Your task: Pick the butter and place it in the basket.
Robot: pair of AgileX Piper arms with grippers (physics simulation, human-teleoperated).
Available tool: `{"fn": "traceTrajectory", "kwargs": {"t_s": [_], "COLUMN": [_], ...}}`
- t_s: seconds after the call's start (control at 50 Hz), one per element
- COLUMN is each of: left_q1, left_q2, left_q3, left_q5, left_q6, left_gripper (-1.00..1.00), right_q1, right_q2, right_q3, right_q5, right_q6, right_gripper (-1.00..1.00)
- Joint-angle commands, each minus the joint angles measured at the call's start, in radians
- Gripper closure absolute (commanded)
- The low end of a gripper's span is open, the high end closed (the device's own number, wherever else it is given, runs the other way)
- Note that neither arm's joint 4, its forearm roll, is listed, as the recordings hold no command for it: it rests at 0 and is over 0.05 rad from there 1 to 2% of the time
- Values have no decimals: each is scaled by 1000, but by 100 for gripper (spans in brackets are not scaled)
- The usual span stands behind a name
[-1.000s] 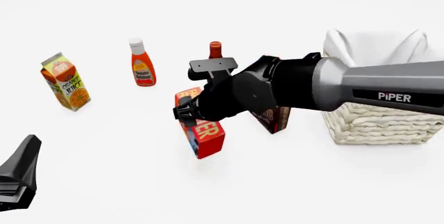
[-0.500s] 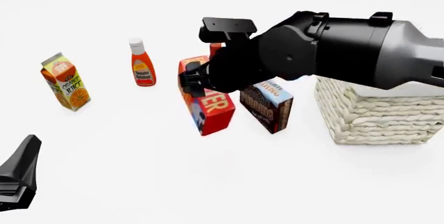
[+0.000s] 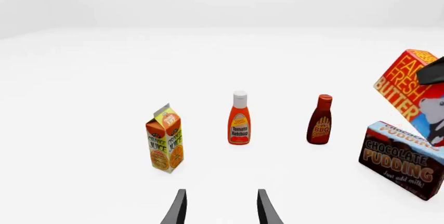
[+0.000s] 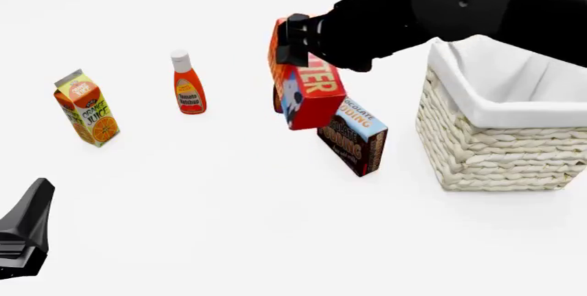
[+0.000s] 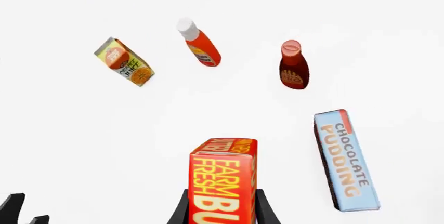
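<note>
Above the table [image 4: 229, 227], the right pincer [image 4: 291, 39] is clamped on the butter [image 4: 307, 86], tilted, near the basket [image 4: 486, 152] (not yet over it): carrying and release remain, and the left pincer [image 3: 220, 207] idles apart.

Bright, even, shadowless render light on a washed-out white table [image 4: 229, 227]; sharp throughout, no glare or blur.
</note>
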Motion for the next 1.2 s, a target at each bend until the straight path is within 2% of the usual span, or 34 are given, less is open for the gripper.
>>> {"fn": "traceTrajectory", "kwargs": {"t_s": [0.02, 0.28, 0.52, 0.64, 0.74, 0.9, 1.08, 1.2], "left_q1": [0, 0, 0, 0, 0, 0, 0, 0], "left_q2": [0, 0, 0, 0, 0, 0, 0, 0], "left_q3": [0, 0, 0, 0, 0, 0, 0, 0], "left_q5": [0, 0, 0, 0, 0, 0, 0, 0], "left_q6": [0, 0, 0, 0, 0, 0, 0, 0], "left_gripper": [-100, -100, -100, -100, -100, -100, -100, -100], "right_q1": [-53, -132, -206, -256, -333, -349, -473, -514], "right_q2": [-25, -8, 14, 25, 41, 70, 88, 98], "right_q3": [-37, -115, -185, -216, -231, -272, -300, -301], "right_q5": [10, 40, 70, 71, 70, 71, 81, 80], "right_q6": [69, 134, 218, 275, 316, 328, 368, 389], "right_gripper": [100, 100, 100, 100, 100, 100, 100, 100]}}
